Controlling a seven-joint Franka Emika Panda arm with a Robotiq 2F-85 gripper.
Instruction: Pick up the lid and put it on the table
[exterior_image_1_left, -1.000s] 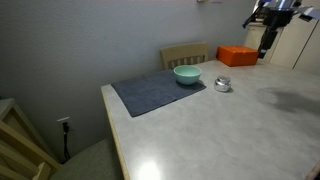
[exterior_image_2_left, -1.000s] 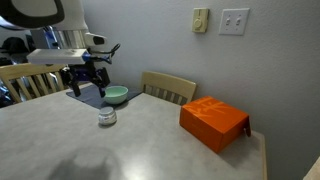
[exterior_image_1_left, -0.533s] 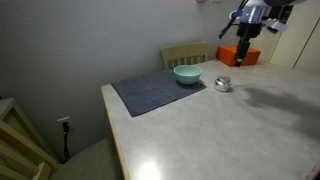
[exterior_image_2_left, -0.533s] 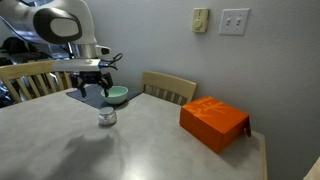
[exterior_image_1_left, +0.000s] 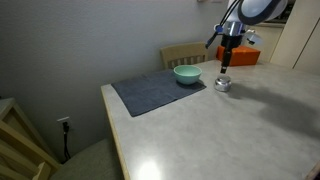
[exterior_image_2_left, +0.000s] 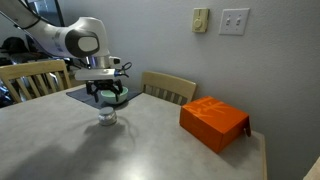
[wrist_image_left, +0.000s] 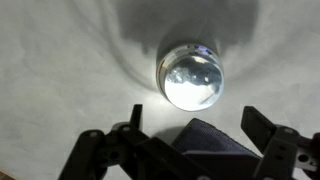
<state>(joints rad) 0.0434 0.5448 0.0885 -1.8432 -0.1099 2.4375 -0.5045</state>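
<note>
Directly above the lid (exterior_image_1_left: 222, 84) hangs the gripper (exterior_image_1_left: 224, 62), its fingers (wrist_image_left: 132, 125) spread wide and holding nothing. The lid rests on the table (exterior_image_1_left: 200, 130) just off the right edge of the mat (exterior_image_1_left: 150, 95), near the bowl (exterior_image_1_left: 187, 74); whether a small container sits beneath it I cannot tell. The step probably calls for a straight descent, the lid centred between the fingers, then a gentle close, since the shiny dome looks slippery. No writing is readable, even on the orange box (exterior_image_2_left: 213, 122).
</note>
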